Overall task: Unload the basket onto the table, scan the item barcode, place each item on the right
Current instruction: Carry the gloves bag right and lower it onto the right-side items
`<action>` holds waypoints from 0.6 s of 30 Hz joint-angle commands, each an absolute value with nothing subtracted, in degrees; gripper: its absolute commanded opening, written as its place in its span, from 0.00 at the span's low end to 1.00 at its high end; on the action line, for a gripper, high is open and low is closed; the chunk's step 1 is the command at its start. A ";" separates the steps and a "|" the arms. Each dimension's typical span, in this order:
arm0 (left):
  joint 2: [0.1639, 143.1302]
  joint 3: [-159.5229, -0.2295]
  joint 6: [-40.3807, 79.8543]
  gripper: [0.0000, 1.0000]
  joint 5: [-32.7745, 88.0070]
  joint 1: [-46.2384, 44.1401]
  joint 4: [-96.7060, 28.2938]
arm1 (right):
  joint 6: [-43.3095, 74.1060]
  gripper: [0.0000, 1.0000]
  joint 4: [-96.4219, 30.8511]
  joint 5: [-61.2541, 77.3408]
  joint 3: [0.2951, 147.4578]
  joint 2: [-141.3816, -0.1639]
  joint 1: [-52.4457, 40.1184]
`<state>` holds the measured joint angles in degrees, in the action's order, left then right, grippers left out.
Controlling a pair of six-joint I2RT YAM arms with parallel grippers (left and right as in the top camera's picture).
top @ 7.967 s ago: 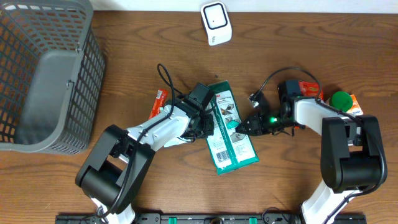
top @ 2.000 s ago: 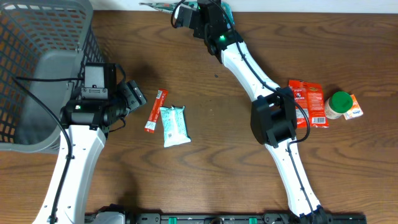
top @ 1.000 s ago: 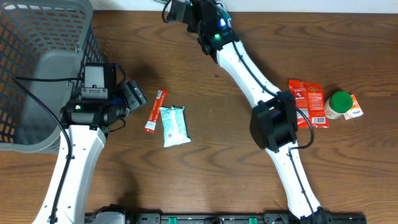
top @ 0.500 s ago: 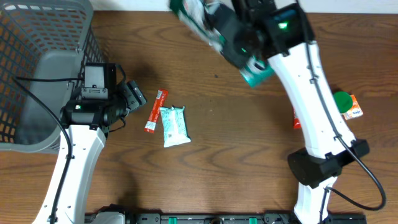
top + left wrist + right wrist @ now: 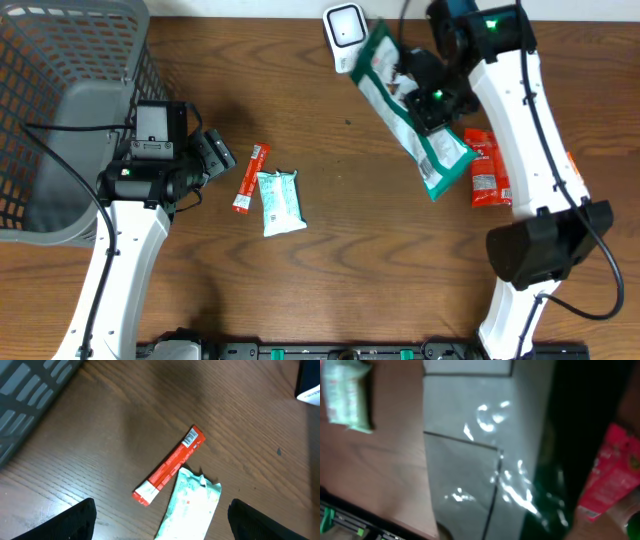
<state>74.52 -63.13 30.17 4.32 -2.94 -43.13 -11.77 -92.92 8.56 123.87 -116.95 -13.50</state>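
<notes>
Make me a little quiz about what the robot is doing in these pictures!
1. True or false: the right gripper holds the green bag up close to the white scanner.
2. Pick one: what lies right beside the red stick packet on the table? A) a mint-green pack B) a banana C) a spoon
3. Fill the gap: the left gripper, near the basket, is ____ and holds nothing.

Key: 1 true; 2 A; 3 open.
</notes>
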 commanded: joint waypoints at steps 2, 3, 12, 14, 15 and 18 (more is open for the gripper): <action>74.48 -63.81 30.09 0.85 3.77 -2.74 -43.27 | -8.78 0.01 -89.84 9.30 116.01 -117.49 -7.84; 74.48 -63.81 30.09 0.85 3.77 -2.74 -43.27 | -8.80 0.01 -88.90 9.30 114.24 -117.49 -6.83; 74.48 -63.81 30.09 0.85 3.77 -2.74 -43.27 | -8.60 0.04 -77.80 8.71 98.24 -117.49 1.69; 74.48 -63.81 30.09 0.85 3.77 -2.74 -43.27 | -8.56 0.06 -75.00 7.11 95.98 -117.49 2.68; 74.48 -63.81 30.09 0.85 3.77 -2.74 -43.27 | -8.29 0.08 -73.58 5.82 94.89 -117.49 3.11; 74.48 -63.81 30.09 0.85 3.77 -2.74 -43.27 | -6.15 0.21 -71.40 0.62 92.84 -117.49 3.86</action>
<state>74.52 -63.13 30.17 4.29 -2.94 -43.11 -8.25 -72.12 5.76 94.35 -117.40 3.29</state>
